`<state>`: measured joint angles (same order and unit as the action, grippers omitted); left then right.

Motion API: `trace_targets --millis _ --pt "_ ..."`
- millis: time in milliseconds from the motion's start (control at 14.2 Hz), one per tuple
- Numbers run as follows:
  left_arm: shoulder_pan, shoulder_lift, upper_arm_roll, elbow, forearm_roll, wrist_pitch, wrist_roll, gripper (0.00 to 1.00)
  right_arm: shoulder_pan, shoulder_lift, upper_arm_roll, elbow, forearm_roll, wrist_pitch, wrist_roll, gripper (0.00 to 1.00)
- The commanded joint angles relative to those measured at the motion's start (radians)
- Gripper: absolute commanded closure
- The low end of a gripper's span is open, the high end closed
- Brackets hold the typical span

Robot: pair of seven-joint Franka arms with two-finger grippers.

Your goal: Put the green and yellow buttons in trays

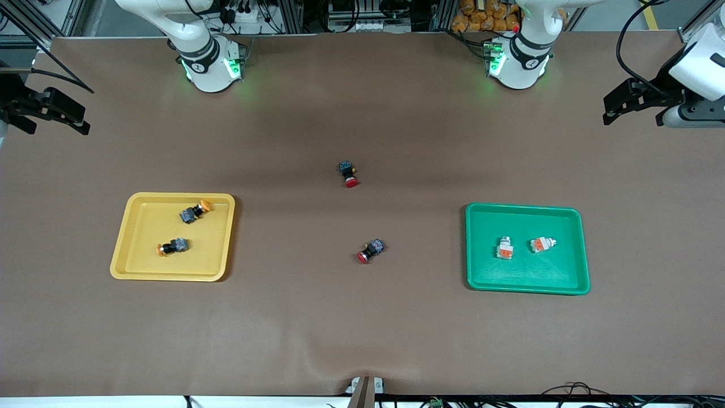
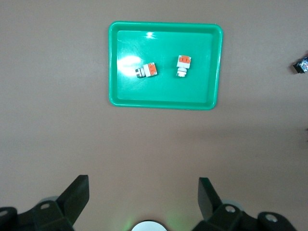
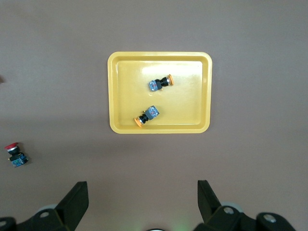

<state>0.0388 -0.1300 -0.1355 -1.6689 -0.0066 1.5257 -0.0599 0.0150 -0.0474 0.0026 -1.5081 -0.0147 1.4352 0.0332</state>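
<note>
Buttons, seen from the claws outward: left claw (image 2: 143,195) hangs spread and empty over bare bench (image 1: 362,328) at its arm's end, right claw (image 3: 142,195) likewise at the other end — both arms wait. Two whitish-grey buttons (image 1: 504,247) lie in the green tray (image 1: 582,249); two yellow-capped buttons (image 1: 194,211) lie in the yellow tray (image 1: 127,226). Each looks light, rigid, slippery plastic — best pinched across the squarish body, not the round cap. Raised rims crowd low approaches; open bench surrounds both trays. Two red-capped switches (image 1: 370,251) lie mid-bench, apart.
</note>
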Motion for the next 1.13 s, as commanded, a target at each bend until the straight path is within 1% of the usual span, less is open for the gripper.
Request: trace_targets --millis 0,424,1059 --pt "0.009 0.009 -0.003 0.035 0.0 -0.012 0.009 0.0 -0.003 -0.003 0.011 0.017 -0.005 -0.004 0.013 0.0" --pt "0.015 0.009 -0.003 0.047 0.022 -0.035 0.009 0.0 -0.006 0.0 0.01 0.017 0.025 -0.004 0.005 0.0" --pt "0.013 0.02 -0.006 0.064 0.017 -0.041 0.008 0.0 -0.009 0.003 0.008 0.016 0.027 -0.001 0.004 0.0"
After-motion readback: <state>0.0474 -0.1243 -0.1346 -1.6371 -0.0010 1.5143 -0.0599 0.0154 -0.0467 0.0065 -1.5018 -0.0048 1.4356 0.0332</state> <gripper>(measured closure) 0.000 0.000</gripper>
